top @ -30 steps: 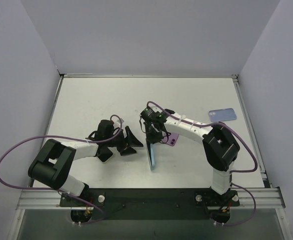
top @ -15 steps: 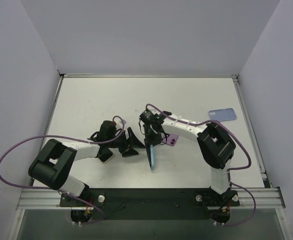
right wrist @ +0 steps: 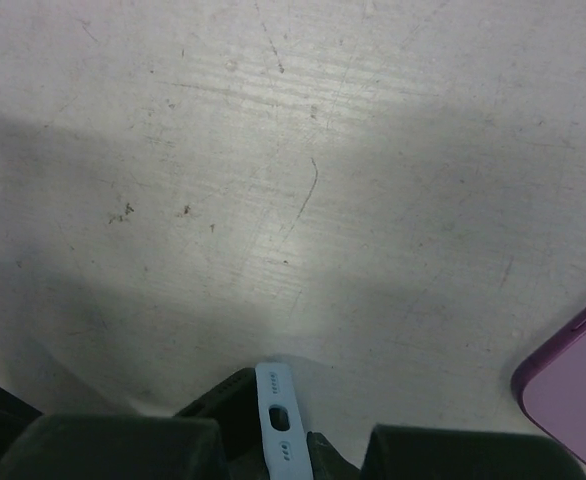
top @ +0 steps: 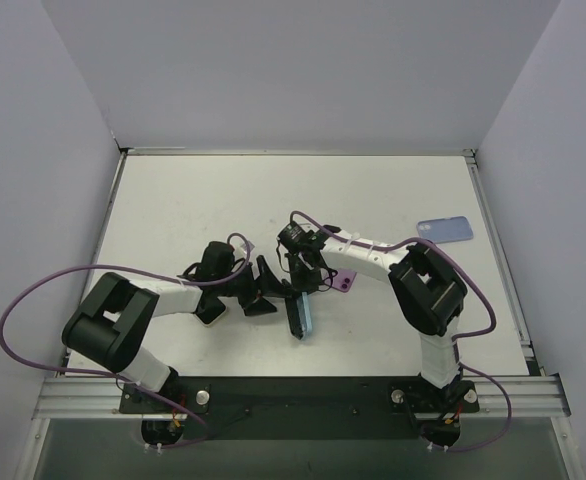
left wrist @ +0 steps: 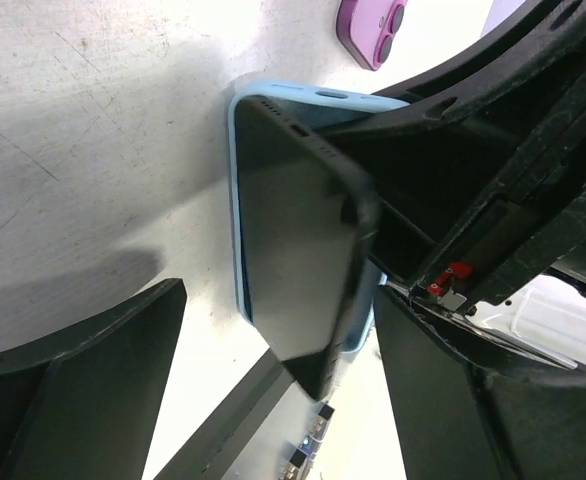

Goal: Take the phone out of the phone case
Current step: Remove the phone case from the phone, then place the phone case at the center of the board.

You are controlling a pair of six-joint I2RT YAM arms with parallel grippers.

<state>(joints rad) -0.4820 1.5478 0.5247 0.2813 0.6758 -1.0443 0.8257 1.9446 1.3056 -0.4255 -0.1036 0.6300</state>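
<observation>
Your left gripper (top: 270, 287) is spread wide and holds nothing. The black phone (left wrist: 298, 250) sits straight ahead of it, framed between its two fingers and not touching either one. The phone's long axis runs crosswise to the line along which those fingers close, so a squeeze would land across the short width, not the ends.

Your right gripper (top: 300, 268) is clamped shut on the far end of the light blue phone case (right wrist: 274, 408). The case stands on its edge on the worktop (top: 193, 200), and its length runs away from that gripper's fingertips, back toward the arm bases. I cannot tell whether the clamp also pinches the phone.

From the left wrist, one long side of the phone stands proud of the case, on the side towards the right gripper. The opposite side is seated in the blue rim, so my judgement is that the phone is only partly out.

The left gripper is the free one and just beside the phone, so the pull belongs to it. Steer it clear of the purple phone (top: 344, 281) lying beyond the right gripper.
</observation>
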